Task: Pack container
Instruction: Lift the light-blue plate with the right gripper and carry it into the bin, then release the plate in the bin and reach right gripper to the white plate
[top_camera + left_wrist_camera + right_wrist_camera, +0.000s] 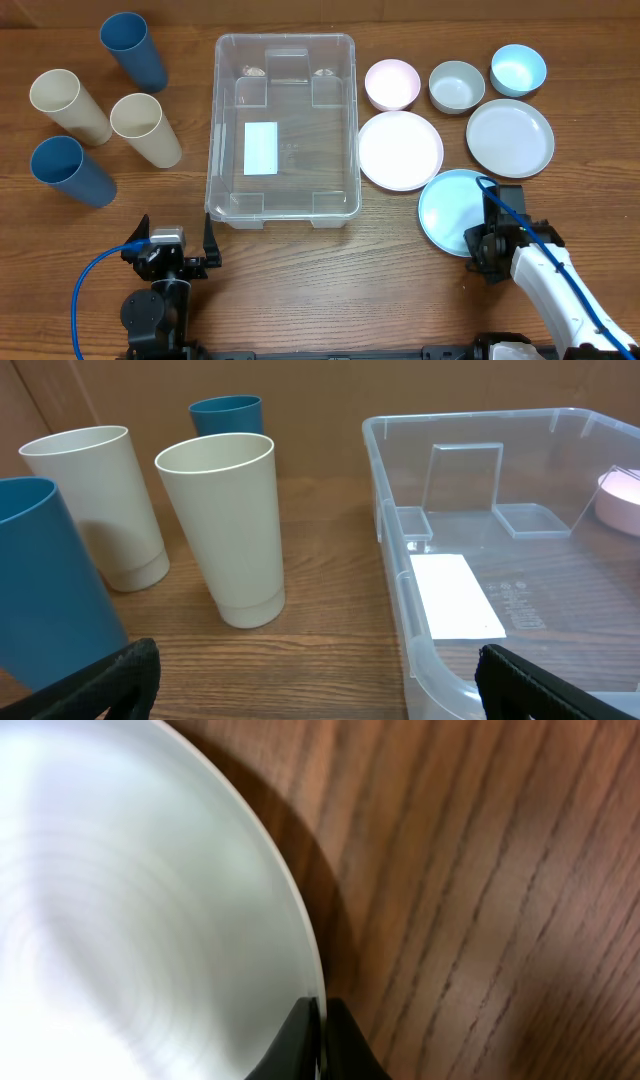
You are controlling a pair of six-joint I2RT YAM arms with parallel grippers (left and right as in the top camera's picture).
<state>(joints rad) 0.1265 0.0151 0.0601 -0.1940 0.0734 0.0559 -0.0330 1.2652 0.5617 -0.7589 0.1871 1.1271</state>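
The container (283,130) is open above. Cups (145,128) crowd its left, bowls (392,84) and plates (400,150) its right, the right gripper (321,1025) clamped on the nearest plate (450,205); bare worktop (340,290) runs along its near side.

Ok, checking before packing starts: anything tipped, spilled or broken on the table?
Nothing stands out. The four cups stand upright, the container sits empty and intact, and the plates and bowls lie flat.

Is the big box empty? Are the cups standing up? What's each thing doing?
container: open top, empty.
blue cups: upright, empty.
cream cups: upright, empty.
bowls: right way up, empty.
pink plate: flat, bare.
grey plate: flat, bare.
light blue plate: rim pinched.
right gripper: shut on that rim.
left gripper: open, holding nothing.
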